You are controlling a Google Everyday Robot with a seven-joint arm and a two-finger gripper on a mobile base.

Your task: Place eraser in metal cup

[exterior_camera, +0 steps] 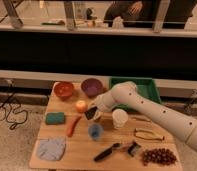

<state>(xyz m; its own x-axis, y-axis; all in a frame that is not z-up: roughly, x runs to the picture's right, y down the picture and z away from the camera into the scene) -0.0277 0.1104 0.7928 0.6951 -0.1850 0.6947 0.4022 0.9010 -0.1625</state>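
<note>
My gripper (pixel 93 111) is at the end of the white arm that reaches in from the right, over the middle of the wooden table (pixel 82 155). It is shut on the eraser (pixel 90 113), a small flat black block held tilted at its tip. The metal cup (pixel 98 116) shows as a small silvery-tan shape right beside and just below the gripper, mostly hidden by it. The eraser is at the cup's left rim, just above it.
A white cup (pixel 120 119) stands right of the gripper and a small blue cup (pixel 95 131) in front of it. Nearby are an orange ball (pixel 81 106), teal sponge (pixel 55 118), carrot (pixel 72 126), orange bowl (pixel 64 90), purple bowl (pixel 92 87), green tray (pixel 137 89), black-handled tool (pixel 108 152), grapes (pixel 156 156) and grey cloth (pixel 51 148).
</note>
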